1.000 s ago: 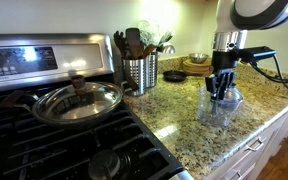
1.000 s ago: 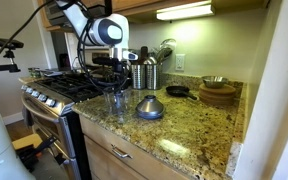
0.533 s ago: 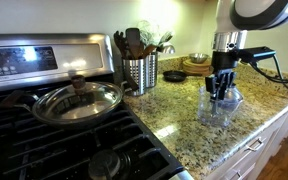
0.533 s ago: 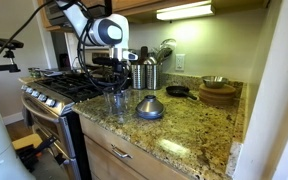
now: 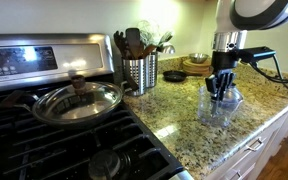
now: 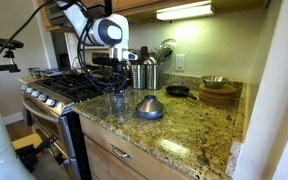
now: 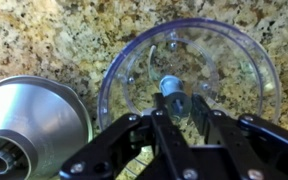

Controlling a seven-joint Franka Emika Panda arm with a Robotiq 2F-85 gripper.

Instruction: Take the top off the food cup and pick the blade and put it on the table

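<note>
The blade [image 7: 169, 86] stood upright in the middle of the food cup [image 7: 234, 60], just above centre in the wrist view, its pale cap showing and its small cutting edges too faint to make out. It had not been lifted: the spindle sat on the cup's floor. The cup was open at the top and rested on the table [image 7: 44, 35], filling the centre and right of that view.

The gripper [image 7: 180, 106] came in from the bottom edge, reaching down inside the cup with its jaws set close on either side of the spindle. Whether the pads were actually pressing on it could not be told from these pictures.

The top [image 7: 29, 122] lay off the cup at the lower left of the wrist view, just beside the cup's wall on the granite. In an exterior view it sat dome-up [image 6: 149, 107] to the right of the cup.

So the first step looked finished, with the lid off and set down. What remained, by my reading, was to secure the grip on the blade, draw it straight up clear of the rim, and lay it on bare countertop.
</note>
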